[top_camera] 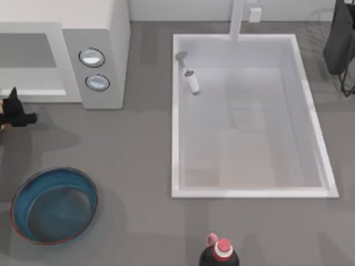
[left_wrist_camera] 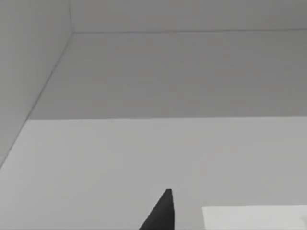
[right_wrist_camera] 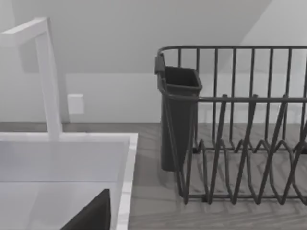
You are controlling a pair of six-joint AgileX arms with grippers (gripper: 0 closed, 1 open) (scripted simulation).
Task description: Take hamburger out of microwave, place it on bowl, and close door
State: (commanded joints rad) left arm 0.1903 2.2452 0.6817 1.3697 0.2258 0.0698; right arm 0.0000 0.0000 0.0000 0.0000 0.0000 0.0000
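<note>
1. The tabletop [top_camera: 138, 166] is grey, with a wide bare stretch running down the middle of the frame between the microwave, the bowl and the sink.
2. The white sink [top_camera: 175, 111] fills the centre-right of the top view; its left rim stands well apart from the microwave, and its faucet [right_wrist_camera: 48, 76] rises at the far edge.
3. The microwave [top_camera: 105, 33] sits in the upper left, its two dials [top_camera: 92, 57] on the side panel, its grey cavity open toward the lower edge.
4. The bowl [top_camera: 54, 206] lies in the lower left, apart from the microwave's front edge.
5. A dark dish rack [right_wrist_camera: 230, 124] stands beside the sink's right rim.
6. The left hand [top_camera: 14, 111] is at the frame's left edge, just before the cavity mouth; I cannot tell whether its fingers are apart or together.
7. A red-capped bottle [top_camera: 220, 255] stands at the bottom edge.
8. A sliver of the hamburger [top_camera: 3, 127] peeks beneath the left hand.
</note>
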